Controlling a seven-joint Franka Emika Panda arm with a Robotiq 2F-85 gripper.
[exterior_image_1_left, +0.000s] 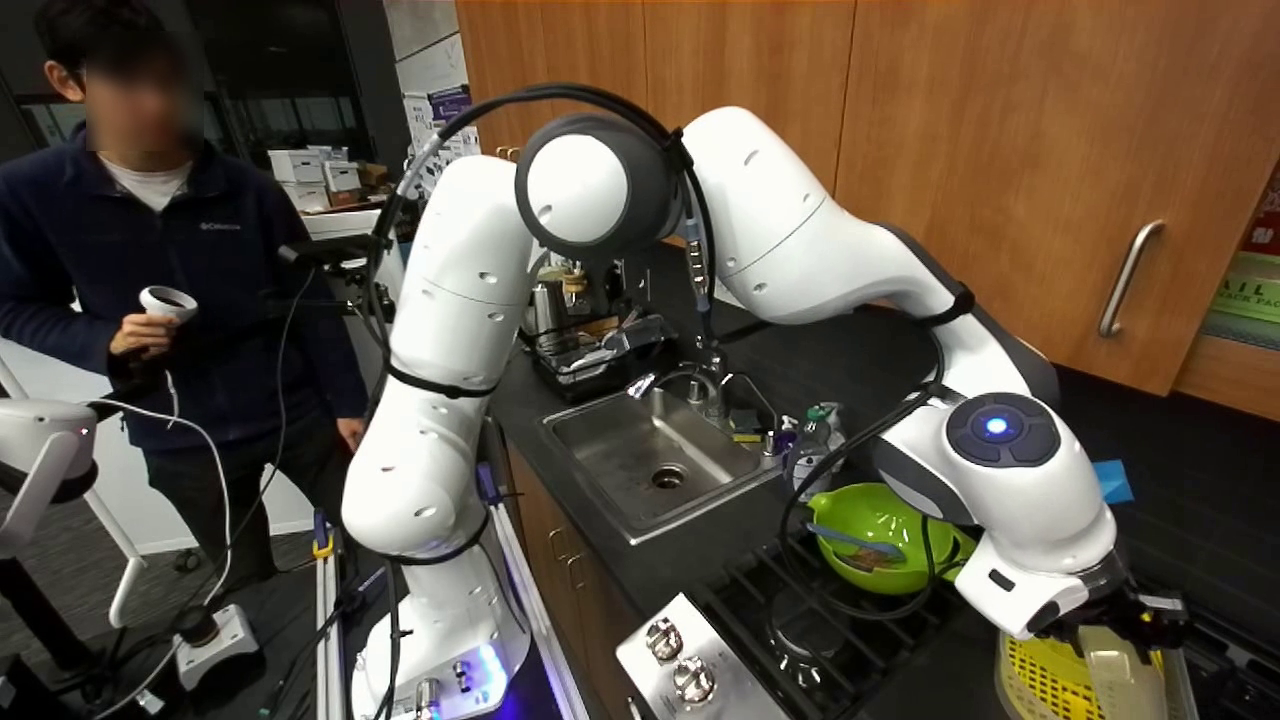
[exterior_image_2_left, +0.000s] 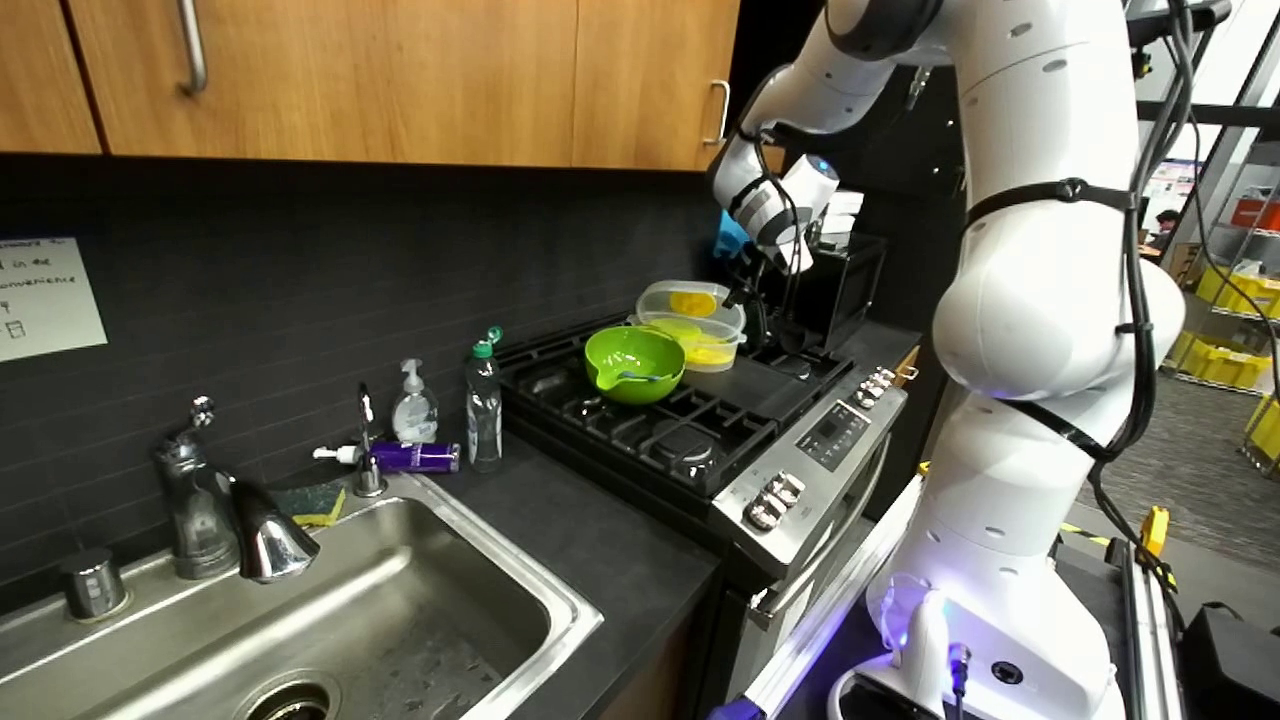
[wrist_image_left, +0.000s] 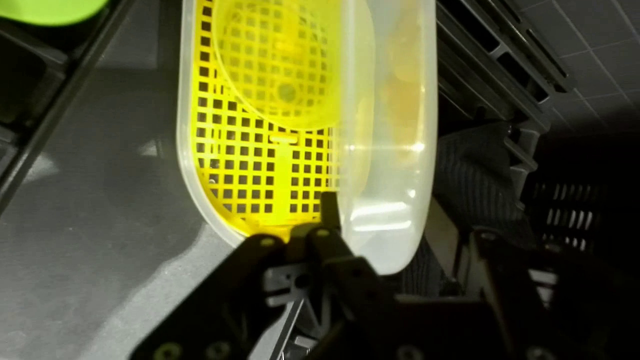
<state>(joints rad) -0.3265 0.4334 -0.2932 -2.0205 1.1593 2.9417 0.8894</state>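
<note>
A clear plastic container (exterior_image_1_left: 1008, 685) with a yellow grid basket (wrist_image_left: 282, 175) inside stands on the stove. Its translucent lid (wrist_image_left: 387, 215) stands raised along one side and also shows in an exterior view (exterior_image_2_left: 665, 297). My gripper (wrist_image_left: 384, 215) is at the end of the container, with its fingers apart on either side of the lid. One dark fingertip is over the basket side, and the other is outside the lid. I cannot tell whether either touches it. The gripper also shows in both exterior views (exterior_image_1_left: 1112, 640) (exterior_image_2_left: 752, 300), small and partly hidden.
A green bowl (exterior_image_2_left: 620, 350) with a blue-handled utensil (exterior_image_1_left: 855, 540) sits on the stove grates beside the container. A dark box-shaped appliance (exterior_image_2_left: 855, 290) stands behind the gripper. Bottles (exterior_image_2_left: 484, 405) and a sink (exterior_image_1_left: 640, 450) are farther along the counter. Wooden cabinets (exterior_image_1_left: 1000, 150) hang above.
</note>
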